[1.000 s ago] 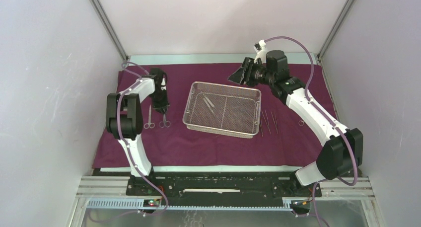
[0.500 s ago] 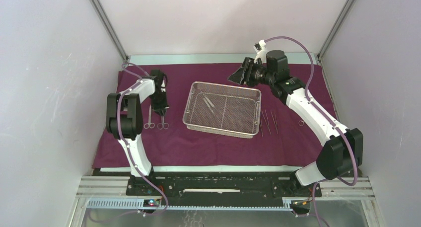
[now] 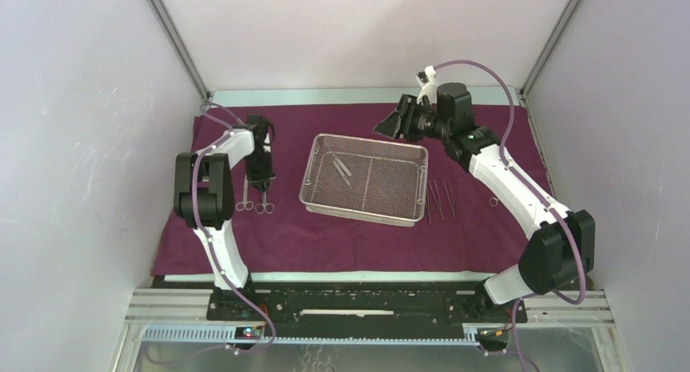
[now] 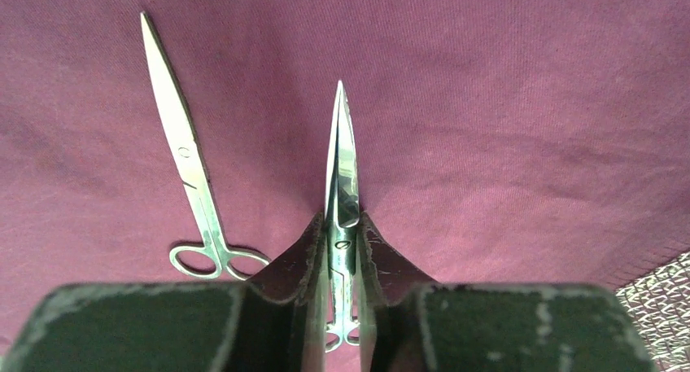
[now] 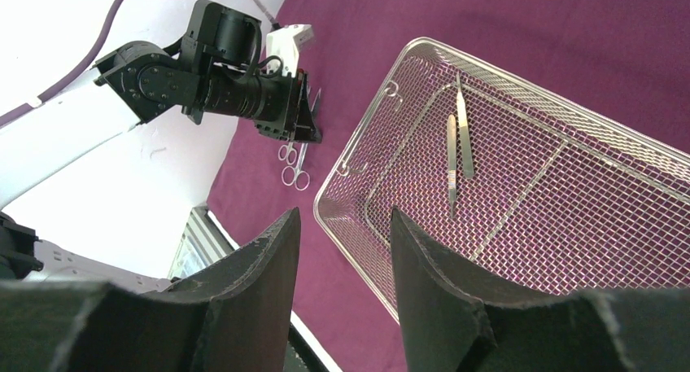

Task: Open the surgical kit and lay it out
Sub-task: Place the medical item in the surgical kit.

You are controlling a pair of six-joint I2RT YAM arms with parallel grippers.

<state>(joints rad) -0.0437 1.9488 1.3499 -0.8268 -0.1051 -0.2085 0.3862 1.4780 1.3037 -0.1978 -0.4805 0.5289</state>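
Maroon cloth (image 3: 342,234) is spread flat, with the tray (image 3: 362,216) set at its middle. Scissors (image 4: 342,160) are clamped at the pivot by the left gripper (image 4: 338,242), left of the tray; a second pair (image 4: 185,156) lies just beside. The right gripper (image 5: 343,217) is held over the tray's far edge, jaws apart and empty.

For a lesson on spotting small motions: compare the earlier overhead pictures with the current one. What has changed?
The left end effector, closed on the scissors, slid them slightly toward the near left, closer to the other scissors on the cloth. Nothing was released. The right end effector, the tray and the instruments in it stayed put.
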